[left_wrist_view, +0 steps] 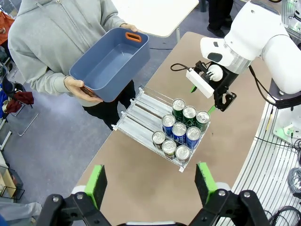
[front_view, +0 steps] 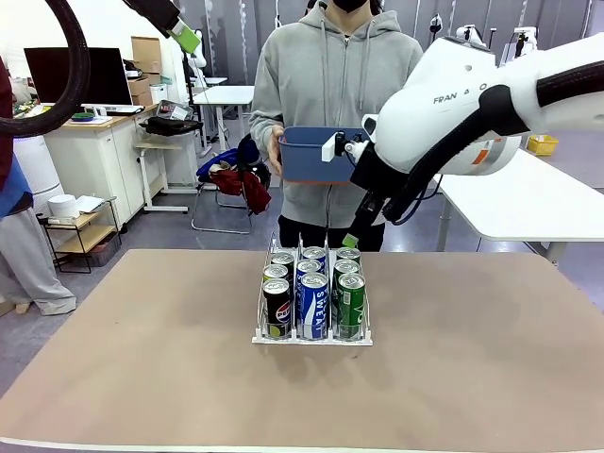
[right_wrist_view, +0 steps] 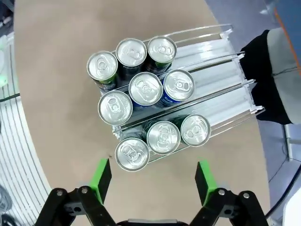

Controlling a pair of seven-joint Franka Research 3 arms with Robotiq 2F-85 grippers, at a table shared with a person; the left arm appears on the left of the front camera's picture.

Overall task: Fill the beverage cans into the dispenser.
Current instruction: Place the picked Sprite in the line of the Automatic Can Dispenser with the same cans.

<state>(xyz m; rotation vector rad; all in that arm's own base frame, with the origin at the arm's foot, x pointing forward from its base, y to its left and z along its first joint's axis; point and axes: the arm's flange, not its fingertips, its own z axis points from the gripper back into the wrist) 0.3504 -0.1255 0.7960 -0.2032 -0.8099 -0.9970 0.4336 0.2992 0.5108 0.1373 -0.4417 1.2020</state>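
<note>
Cans (front_view: 312, 294) fill the dispenser (front_view: 261, 332) at mid-table, three to a lane: black on your left, blue in the middle, green on the right; your right gripper (right_wrist_view: 153, 175) hangs above them with its jaws apart and nothing between. Your left gripper (left_wrist_view: 151, 182) is raised high, jaws wide apart and bare; the person across the table holds a blue bin (front_view: 311, 156).

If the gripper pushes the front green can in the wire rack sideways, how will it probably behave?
The front green can is tall and slim, so a push near its top would likely tip it rather than slide it. The dispenser wires flank it closely, so it probably leans on them, not falls. Its smooth metal surface looks slippery. Once lying free, it would likely roll.
</note>
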